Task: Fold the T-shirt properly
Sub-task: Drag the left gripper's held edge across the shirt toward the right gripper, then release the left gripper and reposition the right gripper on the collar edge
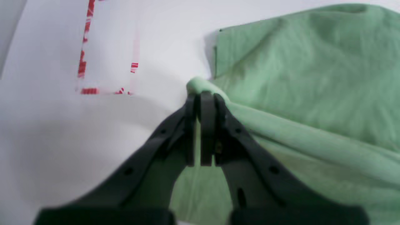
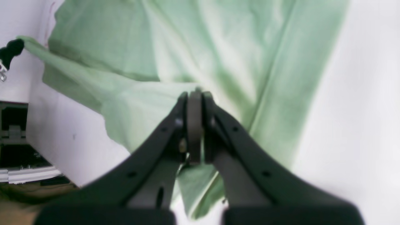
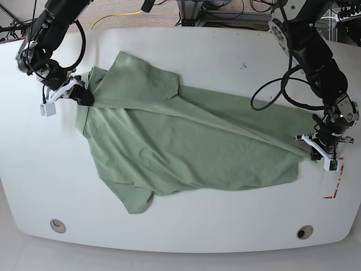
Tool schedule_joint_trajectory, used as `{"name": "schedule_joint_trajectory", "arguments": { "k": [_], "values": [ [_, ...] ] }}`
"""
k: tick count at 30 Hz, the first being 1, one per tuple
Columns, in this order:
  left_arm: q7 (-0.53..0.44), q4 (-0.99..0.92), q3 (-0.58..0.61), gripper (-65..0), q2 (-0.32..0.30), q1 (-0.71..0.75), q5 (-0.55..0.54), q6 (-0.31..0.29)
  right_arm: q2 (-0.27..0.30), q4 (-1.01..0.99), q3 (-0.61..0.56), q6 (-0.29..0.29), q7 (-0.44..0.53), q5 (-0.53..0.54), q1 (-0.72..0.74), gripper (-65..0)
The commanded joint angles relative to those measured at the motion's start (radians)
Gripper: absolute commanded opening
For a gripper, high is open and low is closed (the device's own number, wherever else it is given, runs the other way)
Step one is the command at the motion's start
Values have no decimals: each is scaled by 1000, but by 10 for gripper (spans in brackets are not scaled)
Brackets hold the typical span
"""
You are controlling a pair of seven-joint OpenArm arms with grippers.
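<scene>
Pale green T-shirt (image 3: 186,147) lies stretched across the white bench (image 3: 186,226), pinched at opposite ends by the left gripper (image 1: 204,93) and right gripper (image 2: 195,92), fingers clamped on cloth. Uneven pulling could slip thin fabric free.

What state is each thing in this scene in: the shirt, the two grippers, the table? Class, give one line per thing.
T-shirt: spread wrinkled on the table, partly folded over, stretched between both grippers.
Left gripper: shut on a bunched edge of the T-shirt.
Right gripper: shut on a fold of the T-shirt.
Table: white, with red tape marks near the left gripper.
</scene>
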Motion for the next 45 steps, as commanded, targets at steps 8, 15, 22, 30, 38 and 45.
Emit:
{"name": "schedule_joint_trajectory", "arguments": {
  "k": [8, 15, 22, 30, 38, 45],
  "values": [
    [-104, -108, 61, -596, -43, -41, -11, 4, 24, 15, 7, 2, 22, -53, 35, -441],
    [-100, -119, 128, -292, -87, -35, -17, 4, 26, 16, 9, 2, 8, 43, -39, -182],
    [-99, -68, 127, -253, -96, -24, -17, -5, 26, 51, 9, 2, -30, 193, -158, -246],
    [-99, 7, 127, -253, -113, 22, -18, -5, -11, 239, 9, 2, -33, 193, -306, -255],
    [-99, 78, 127, -253, -112, 103, -18, -5, -50, 246, -45, 2, -32, 145, -336, -255],
    [-99, 105, 128, -253, -109, 148, -20, -5, -80, 242, -140, 2, -29, 44, -283, -257]
  ]
}}
